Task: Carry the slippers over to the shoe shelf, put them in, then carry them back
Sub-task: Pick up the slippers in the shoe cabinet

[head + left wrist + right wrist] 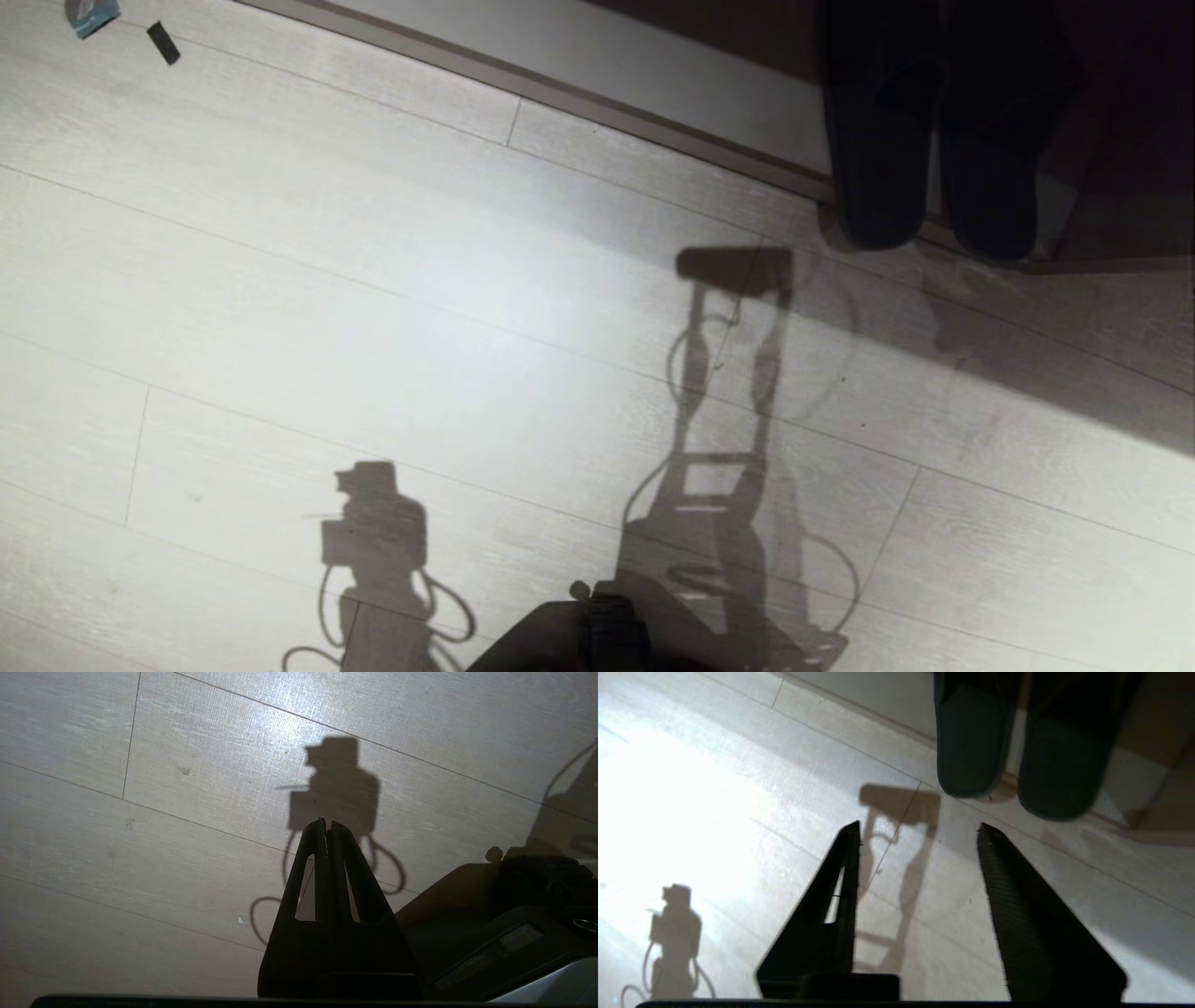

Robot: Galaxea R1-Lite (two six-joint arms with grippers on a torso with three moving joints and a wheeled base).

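Upper right of head view: pair of dark slate-grey cloth slippers (934,177) in grey-beige laminate shoe shelf (1120,252), heels overhanging, long axes toward the robot. Right tool (920,830) nearer, jaws apart, empty, short of the heels; left tool (327,823) together, parked.

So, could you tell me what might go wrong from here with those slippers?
1. The slippers lie side by side with their ends poking over the shelf edge, so the open right gripper, empty and short of them, may catch only one.
2. A nudge could push them deeper into the dark shelf.
3. The left gripper is shut over bare floor, no backup.
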